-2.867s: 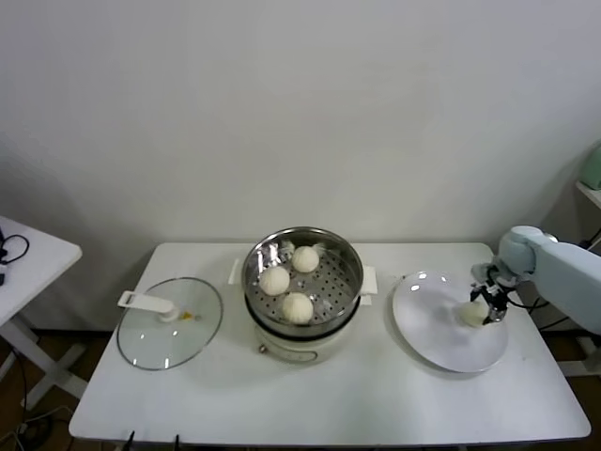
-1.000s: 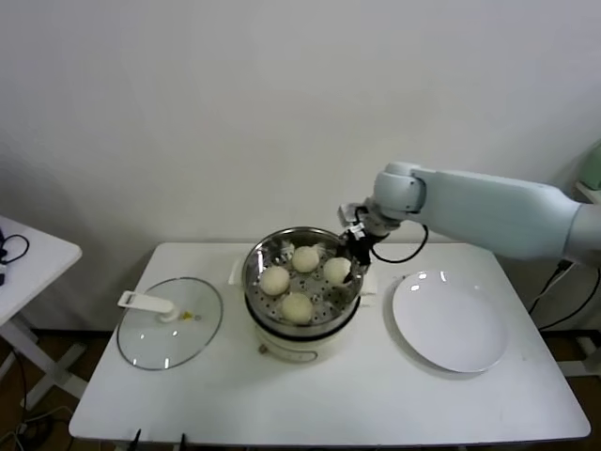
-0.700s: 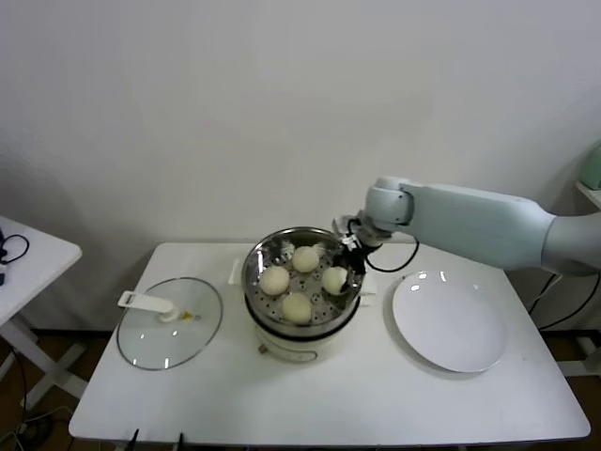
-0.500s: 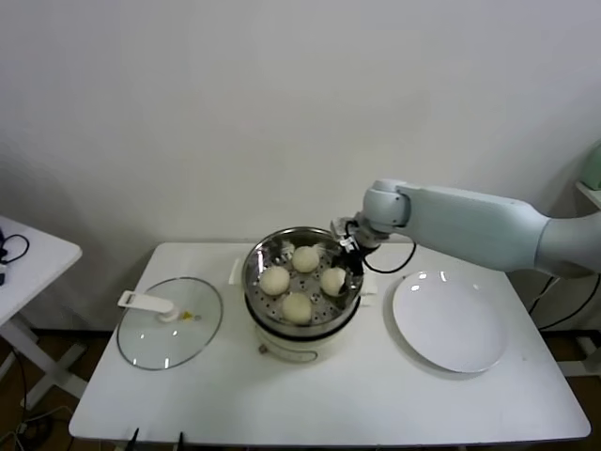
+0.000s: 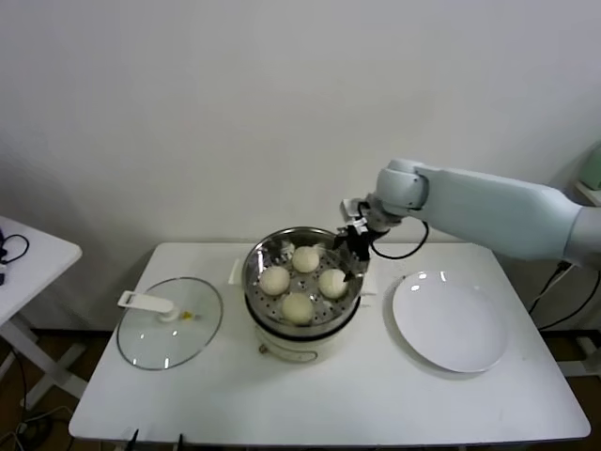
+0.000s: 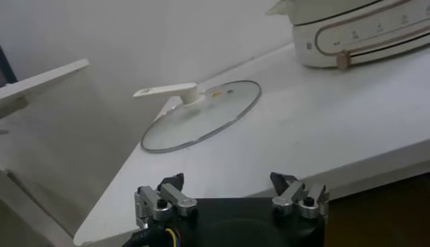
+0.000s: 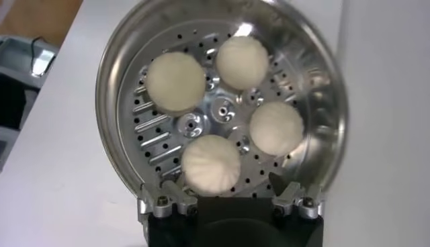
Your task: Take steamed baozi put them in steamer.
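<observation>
The steamer point(image 5: 302, 246) is a shiny perforated basket on a white cooker base at the table's middle. Several round off-white baozi lie in it: at the back point(image 5: 305, 258), left point(image 5: 274, 280), right point(image 5: 331, 282) and front point(image 5: 297, 307). My right gripper point(image 5: 352, 246) hangs open just above the steamer's right rim, with nothing between its fingers. In the right wrist view the gripper point(image 7: 224, 183) looks down into the steamer point(image 7: 121, 60), and the nearest baozi point(image 7: 211, 165) lies free below the jaws. My left gripper point(image 6: 228, 184) is parked open, low by the table's front left edge.
A round glass lid point(image 5: 169, 322) with a white handle lies on the table left of the steamer, also seen in the left wrist view as the lid point(image 6: 201, 124). A flat white plate point(image 5: 451, 324) lies bare to the right. The white table's front edge point(image 5: 319, 434) is near.
My right gripper has opened and let go of the baozi at the steamer's right side. It has then lifted a little, up and to the right. The baozi stays in the basket.
</observation>
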### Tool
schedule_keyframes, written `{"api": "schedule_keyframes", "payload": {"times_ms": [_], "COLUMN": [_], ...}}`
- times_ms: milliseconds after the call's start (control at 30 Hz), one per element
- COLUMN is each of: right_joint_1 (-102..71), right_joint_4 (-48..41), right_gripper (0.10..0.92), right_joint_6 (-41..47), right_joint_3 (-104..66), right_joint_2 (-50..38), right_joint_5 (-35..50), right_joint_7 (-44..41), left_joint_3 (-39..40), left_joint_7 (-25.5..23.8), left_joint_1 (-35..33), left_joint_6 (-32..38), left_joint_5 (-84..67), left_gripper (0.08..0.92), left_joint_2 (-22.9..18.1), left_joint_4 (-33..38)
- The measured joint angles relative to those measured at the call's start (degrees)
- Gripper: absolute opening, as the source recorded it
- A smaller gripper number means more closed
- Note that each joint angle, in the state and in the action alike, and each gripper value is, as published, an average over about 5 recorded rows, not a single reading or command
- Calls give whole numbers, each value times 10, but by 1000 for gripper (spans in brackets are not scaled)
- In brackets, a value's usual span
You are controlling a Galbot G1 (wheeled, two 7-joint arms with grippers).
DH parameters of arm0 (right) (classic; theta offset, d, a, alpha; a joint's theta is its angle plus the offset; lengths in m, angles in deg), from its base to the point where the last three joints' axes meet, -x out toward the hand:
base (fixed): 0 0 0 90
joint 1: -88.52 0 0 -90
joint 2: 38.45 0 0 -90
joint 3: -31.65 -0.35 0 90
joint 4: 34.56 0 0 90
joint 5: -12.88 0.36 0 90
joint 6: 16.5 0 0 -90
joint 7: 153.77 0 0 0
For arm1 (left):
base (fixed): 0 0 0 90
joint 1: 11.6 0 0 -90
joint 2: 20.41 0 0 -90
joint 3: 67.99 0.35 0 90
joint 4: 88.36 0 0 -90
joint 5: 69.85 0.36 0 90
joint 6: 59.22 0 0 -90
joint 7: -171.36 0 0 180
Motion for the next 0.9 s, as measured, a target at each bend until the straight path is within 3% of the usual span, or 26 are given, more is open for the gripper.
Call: {"api": "schedule_keyframes", "payload": {"times_ms": [467,900], "right_joint_1": [-167,-582], "right_joint_4": [132,262], "right_gripper": [823,823], "right_joint_6": [15,-44], "right_joint_3": [-214,-579], "right_joint_2": [-151,-228], "right_joint_5": [88,65], "right_joint_7": [218,361], "left_joint_3": [9,12], "left_joint_7": [0,0], "left_joint_1": [6,6], "left_joint_6": [-2,-3], "left_joint_5": [-9,-17], "left_gripper": [823,823], "left_joint_2": [0,0], "left_joint_4": [16,26]}}
